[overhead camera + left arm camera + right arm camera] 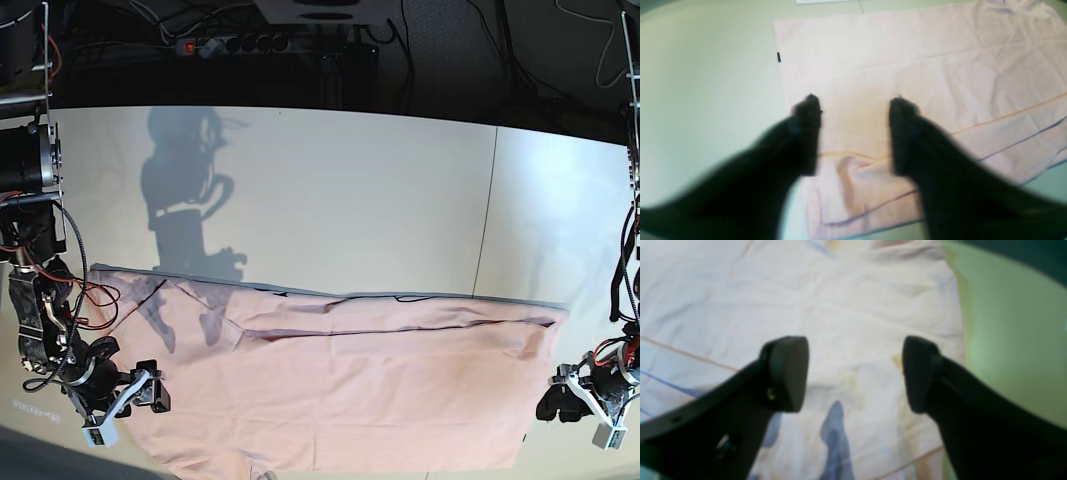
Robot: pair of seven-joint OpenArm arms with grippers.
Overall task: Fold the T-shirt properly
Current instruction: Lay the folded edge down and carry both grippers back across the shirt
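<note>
A: T-shirt (350,390) status?

B: Flat on the white table (330,190), near-edge half. In the base view the long axis runs 9 to 3 o'clock, spanning almost the full width between the two arms. Pale pink, plain side up. One layer is doubled over: the fold edge runs along the far side, a dark seam line just below it.

A: Which end is the neck?

B: Can't tell for sure. The 9 o'clock end is rumpled, with an arm's shadow over it. The 3 o'clock end is a straight, squared edge.

A: Left gripper (570,402)?

B: Base view 4 o'clock, just beside the squared end of the cloth. In the left wrist view its fingers (806,113) are spread, nothing between them, hanging over a corner with stitched hem lines. Frame is motion-blurred.

A: Right gripper (140,394)?

B: Base view 8 o'clock, at the rumpled end. In its wrist view the pads (788,370) stand wide apart, empty, above creased cloth near the shirt's edge. Greenish table to the right.

A: Any contact?

B: No, neither one touches the fabric.
</note>
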